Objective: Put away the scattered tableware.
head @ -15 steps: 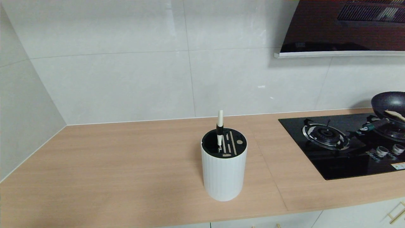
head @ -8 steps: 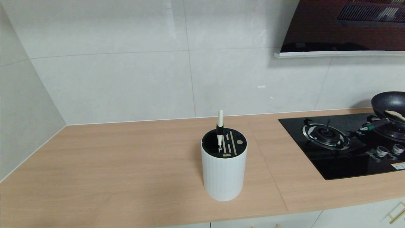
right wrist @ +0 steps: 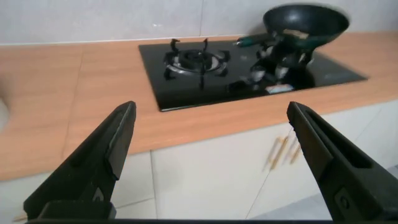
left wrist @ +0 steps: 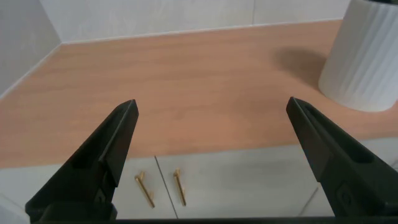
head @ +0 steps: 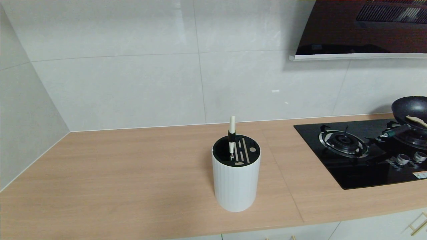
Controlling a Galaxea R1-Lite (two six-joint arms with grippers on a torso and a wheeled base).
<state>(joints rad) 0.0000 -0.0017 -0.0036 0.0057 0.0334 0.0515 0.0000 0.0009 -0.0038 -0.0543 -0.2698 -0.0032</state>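
A white ribbed cylindrical holder [head: 236, 181] with a black slotted top stands near the middle of the wooden counter [head: 133, 176]. One utensil with a cream and black handle [head: 231, 133] sticks upright out of a slot. In the left wrist view my left gripper [left wrist: 211, 118] is open in front of the counter's edge, with the holder [left wrist: 364, 59] off to one side. My right gripper [right wrist: 208, 118] is open too, held off the counter's front edge facing the stove [right wrist: 249, 71], nothing between its fingers.
A black gas stove [head: 363, 150] is set into the counter at the right, with a dark pan [head: 410, 110] holding a wooden spatula on its far burner. A range hood [head: 363, 30] hangs above. Tiled walls close the back and left. Cabinet doors with gold handles [left wrist: 158, 186] lie below.
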